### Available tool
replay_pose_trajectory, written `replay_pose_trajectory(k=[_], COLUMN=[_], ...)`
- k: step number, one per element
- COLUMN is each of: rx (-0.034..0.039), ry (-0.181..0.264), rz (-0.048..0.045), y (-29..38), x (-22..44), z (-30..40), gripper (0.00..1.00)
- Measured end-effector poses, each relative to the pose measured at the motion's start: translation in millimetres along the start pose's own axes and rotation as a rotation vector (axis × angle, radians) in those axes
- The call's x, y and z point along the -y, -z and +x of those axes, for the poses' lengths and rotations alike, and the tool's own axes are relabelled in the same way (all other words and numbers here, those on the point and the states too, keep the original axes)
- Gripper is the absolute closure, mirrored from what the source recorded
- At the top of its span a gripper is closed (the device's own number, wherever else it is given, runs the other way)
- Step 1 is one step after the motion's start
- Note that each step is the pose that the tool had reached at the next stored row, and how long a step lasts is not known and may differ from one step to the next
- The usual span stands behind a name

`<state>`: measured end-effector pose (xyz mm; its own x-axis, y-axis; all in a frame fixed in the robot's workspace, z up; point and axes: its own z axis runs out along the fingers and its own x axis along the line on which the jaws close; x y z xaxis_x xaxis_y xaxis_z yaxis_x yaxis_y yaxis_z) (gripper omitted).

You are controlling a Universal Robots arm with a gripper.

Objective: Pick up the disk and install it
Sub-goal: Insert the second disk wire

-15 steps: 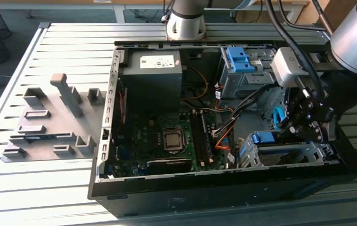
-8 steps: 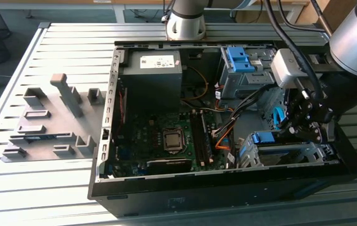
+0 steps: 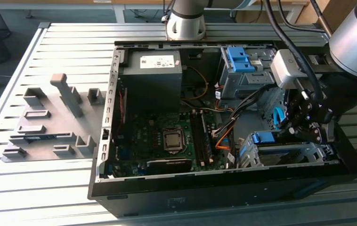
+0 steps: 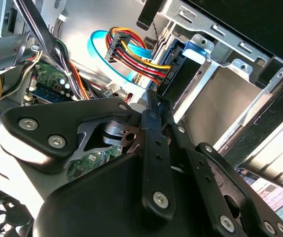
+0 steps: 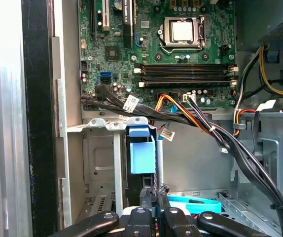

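In the exterior view, the open computer case lies on its side on a slatted table, so its inside faces up and the arm can reach it from above. The gripper hangs low at the exterior view's right, over the metal drive cage in the case's near corner. The disk stands in that cage, its blue bracket end up, just beside the gripper. We judge it is on edge because the slot takes it that way. A bare blue bracket sits in the far cage. The grey box carries a white sticker whose print is too small to read.

In the second wrist view, the gripper points towards the bundle of coloured cables and the cage wall, and the disk shows its blue tab between the metal rails. The pincer is clenched, but we cannot tell whether it touches the disk. A label at the frame's corner stays unreadable.

In the first wrist view, the gripper lines up with the disk, seen edge-on in its slot, with the motherboard beyond. Small white tags on the cables bear print we cannot make out
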<state>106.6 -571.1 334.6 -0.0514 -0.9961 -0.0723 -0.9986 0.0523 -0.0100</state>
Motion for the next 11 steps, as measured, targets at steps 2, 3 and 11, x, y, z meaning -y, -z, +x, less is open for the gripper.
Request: replay_pose_trajectory(k=[2,3,11], rx=[0.0019,0.0024,0.0026], ry=[0.001,0.001,0.003], rz=[-0.0001,-0.0002,0.0001], y=[1.4,2.3,1.6], x=[0.0,0.0,0.4], z=[-0.1,-0.2,0.7], gripper=[0.84,0.84,0.84])
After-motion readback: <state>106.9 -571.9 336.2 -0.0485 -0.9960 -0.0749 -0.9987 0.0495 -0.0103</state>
